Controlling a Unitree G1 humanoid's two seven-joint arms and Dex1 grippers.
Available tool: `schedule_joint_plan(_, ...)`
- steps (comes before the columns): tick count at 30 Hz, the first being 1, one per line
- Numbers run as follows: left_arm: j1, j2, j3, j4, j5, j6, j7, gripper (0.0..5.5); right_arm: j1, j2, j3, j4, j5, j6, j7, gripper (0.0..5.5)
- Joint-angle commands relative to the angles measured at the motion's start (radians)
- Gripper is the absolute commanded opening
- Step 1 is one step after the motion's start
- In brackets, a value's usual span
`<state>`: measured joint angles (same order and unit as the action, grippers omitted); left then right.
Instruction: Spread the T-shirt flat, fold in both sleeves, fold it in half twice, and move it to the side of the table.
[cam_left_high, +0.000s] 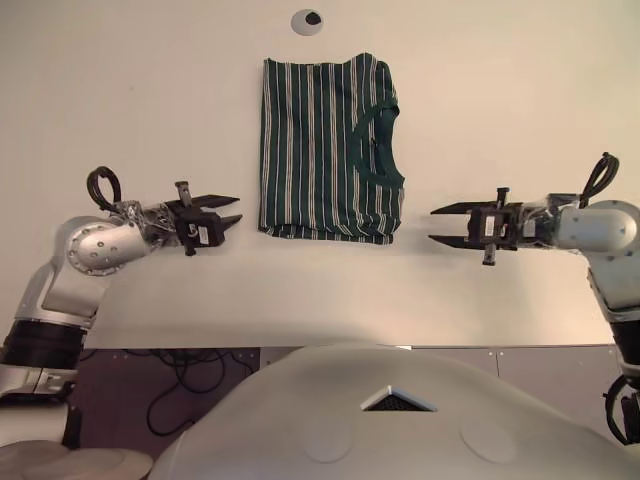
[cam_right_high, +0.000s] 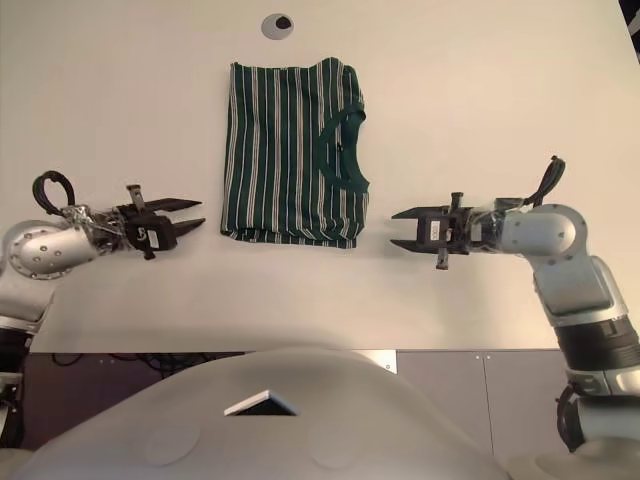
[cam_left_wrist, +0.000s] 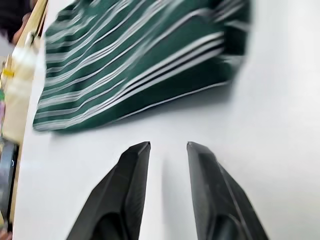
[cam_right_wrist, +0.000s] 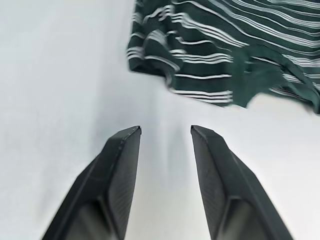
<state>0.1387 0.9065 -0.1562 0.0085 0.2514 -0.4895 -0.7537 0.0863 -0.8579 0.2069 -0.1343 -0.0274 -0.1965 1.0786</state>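
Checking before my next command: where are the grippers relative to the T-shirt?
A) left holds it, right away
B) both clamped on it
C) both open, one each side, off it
C: the left gripper and right gripper sit open over the table, flanking the folded T-shirt without touching it.

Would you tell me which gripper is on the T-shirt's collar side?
The right gripper; the T-shirt's collar faces it, while the left gripper faces the plain edge.

T-shirt (cam_left_high: 325, 150) — dark green, white stripes | table (cam_left_high: 120, 100) — white | jaws — black
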Motion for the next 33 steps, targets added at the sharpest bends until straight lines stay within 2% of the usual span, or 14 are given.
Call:
schedule_joint_plan(1,-0.019,-0.002,-0.054,0.023,0.12,-0.054,0.031,1.28,-0.003,0.103,0.076,0.063,-0.064,-0.054,-0.077,1.83)
schedule_joint_plan(5,-0.055,-0.025,-0.094,0.042,0.173,-0.07,0.055,1.28,-0.041,0.183,0.126,0.102,-0.11,-0.067,-0.151,1.83)
schedule_joint_plan(9,-0.102,-0.033,-0.139,0.052,0.201,-0.103,0.054,1.28,-0.066,0.188,0.171,0.135,-0.156,-0.075,-0.17,1.83)
schedule_joint_plan(11,-0.126,-0.04,-0.166,0.052,0.211,-0.116,0.044,1.28,-0.075,0.176,0.192,0.15,-0.173,-0.077,-0.165,1.57)
schedule_joint_plan(14,-0.162,-0.042,-0.203,0.06,0.232,-0.137,0.032,0.72,-0.087,0.169,0.205,0.16,-0.163,-0.061,-0.153,0.92)
schedule_joint_plan(17,-0.187,-0.039,-0.223,0.069,0.234,-0.136,0.015,0.37,-0.098,0.169,0.205,0.167,-0.137,-0.022,-0.139,0.51)
schedule_joint_plan(20,-0.161,-0.014,-0.219,0.047,0.143,-0.077,-0.057,0.0,-0.083,0.153,0.187,0.104,-0.02,0.106,-0.063,0.03)
schedule_joint_plan(22,-0.117,0.013,-0.208,-0.009,0.041,0.009,-0.138,0.0,-0.061,0.113,0.178,0.024,0.079,0.211,0.013,0.03)
schedule_joint_plan(25,-0.003,0.081,-0.164,-0.206,-0.238,0.281,-0.283,0.0,-0.024,0.044,0.136,-0.108,0.232,0.384,0.109,0.03)
schedule_joint_plan(27,0.029,0.095,-0.108,-0.321,-0.43,0.474,-0.316,0.0,-0.036,0.056,0.072,-0.152,0.334,0.5,0.095,0.03)
schedule_joint_plan(29,-0.03,0.046,-0.04,-0.343,-0.586,0.656,-0.287,0.0,-0.093,0.102,-0.004,-0.135,0.43,0.606,0.048,0.03)
schedule_joint_plan(33,-0.248,-0.105,0.062,-0.188,-0.779,0.924,-0.19,0.0,-0.269,0.214,-0.08,0.005,0.524,0.74,-0.039,0.03)
